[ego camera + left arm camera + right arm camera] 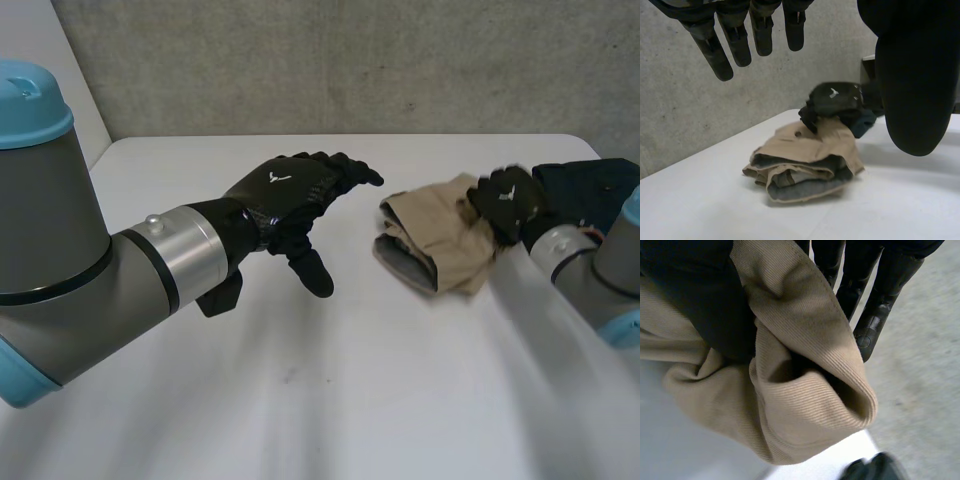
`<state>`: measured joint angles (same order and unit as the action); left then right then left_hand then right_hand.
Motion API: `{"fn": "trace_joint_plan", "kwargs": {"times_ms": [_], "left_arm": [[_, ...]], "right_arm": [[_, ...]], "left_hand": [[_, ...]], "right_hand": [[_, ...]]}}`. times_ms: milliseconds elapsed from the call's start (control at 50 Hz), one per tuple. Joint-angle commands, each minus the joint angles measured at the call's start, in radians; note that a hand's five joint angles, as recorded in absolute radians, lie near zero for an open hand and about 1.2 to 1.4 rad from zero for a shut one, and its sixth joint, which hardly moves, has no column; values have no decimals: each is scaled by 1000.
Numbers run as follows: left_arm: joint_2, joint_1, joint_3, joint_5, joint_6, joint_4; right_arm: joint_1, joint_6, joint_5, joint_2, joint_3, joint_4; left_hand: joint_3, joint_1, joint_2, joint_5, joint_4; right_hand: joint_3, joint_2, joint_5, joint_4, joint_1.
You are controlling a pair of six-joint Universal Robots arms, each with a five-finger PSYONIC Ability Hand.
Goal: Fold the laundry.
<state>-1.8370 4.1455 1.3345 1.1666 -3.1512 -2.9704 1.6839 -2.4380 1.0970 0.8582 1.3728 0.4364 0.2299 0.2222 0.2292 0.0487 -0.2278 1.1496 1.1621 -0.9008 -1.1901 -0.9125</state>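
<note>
Tan garment [440, 245]: bunched on worktop [350, 390]. Right hand [508, 200]: grasping the garment's edge nearest the dark cloth [590, 185]. Left hand [290, 195]: released, fingers straight, hovering apart from garment.

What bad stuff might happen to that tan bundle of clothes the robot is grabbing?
1. The right hand pinches just one edge of the tan garment, so a pull may make its loose folds fall open.
2. The left hand hovers open, away from the cloth, so nothing steadies the bundle and it may slide across the table.
3. The dark garment lies right beside the right hand and might get dragged along.
</note>
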Motion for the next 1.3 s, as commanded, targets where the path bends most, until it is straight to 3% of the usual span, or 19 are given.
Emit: {"fn": "trace_joint_plan", "kwargs": {"times_ms": [20, 180, 260, 360, 440, 580, 820, 940, 960, 980, 1020, 1180, 1300], "left_arm": [[1, -1, 8, 1, 3, -2], [1, -1, 8, 2, 11, -5], [-2, -1, 8, 2, 25, -15], [-2, 2, 9, 2, 51, -21], [-4, 1, 11, 2, 56, -21], [-7, -1, 17, 2, 56, -22], [-14, -4, 18, 4, 60, -33], [-14, -4, 18, 4, 60, -33], [-14, -4, 18, 4, 60, -33], [-14, -4, 18, 4, 60, -33], [-14, -4, 18, 4, 60, -33], [-7, -5, 18, 4, 60, -33], [-1, -7, 17, 5, 62, -33]], "right_arm": [[-23, -39, 15, -39, -216, 7], [-44, -245, 129, -53, -483, 21], [-76, -308, 145, -111, -661, 7], [-151, -319, 118, -202, -826, -86], [-217, -316, 14, -289, -902, -198], [-320, -294, -120, -343, -819, -225], [-495, -56, -313, -311, -535, -231], [-530, 34, -335, -304, -521, -232], [-535, 43, -332, -300, -521, -232], [-544, 51, -332, -288, -520, -237], [-549, 53, -327, -271, -511, -237], [-535, -48, -250, -121, -425, -234], [-446, -214, -99, 59, -354, -225]], "left_hand": [[-25, -17, -25, -19, 23], [-25, -18, -25, -19, 23], [-25, -17, -25, -19, 23], [-25, -17, -25, -19, 23], [-25, -17, -25, -19, 23], [-22, -15, -22, -16, 20], [-19, -12, -19, -13, 17], [-19, -12, -19, -13, 17], [-19, -12, -19, -13, 17], [-19, -12, -19, -13, 17], [-19, -12, -19, -13, 17], [-19, -12, -19, -13, 17], [-19, -12, -19, -13, 17]], "right_hand": [[247, 234, -321, -206, -484], [247, 234, -321, -206, -484], [247, 234, -321, -206, -484], [247, 234, -321, -206, -484], [247, 234, -321, -206, -484], [247, 234, -321, -206, -484], [247, 234, -321, -206, -484], [247, 234, -321, -206, -484], [178, 165, -252, -137, -415], [-407, -419, 333, 447, 170], [-942, -954, 867, 982, 705], [-975, -988, 901, 1016, 738], [-975, -988, 901, 1016, 738]]}}
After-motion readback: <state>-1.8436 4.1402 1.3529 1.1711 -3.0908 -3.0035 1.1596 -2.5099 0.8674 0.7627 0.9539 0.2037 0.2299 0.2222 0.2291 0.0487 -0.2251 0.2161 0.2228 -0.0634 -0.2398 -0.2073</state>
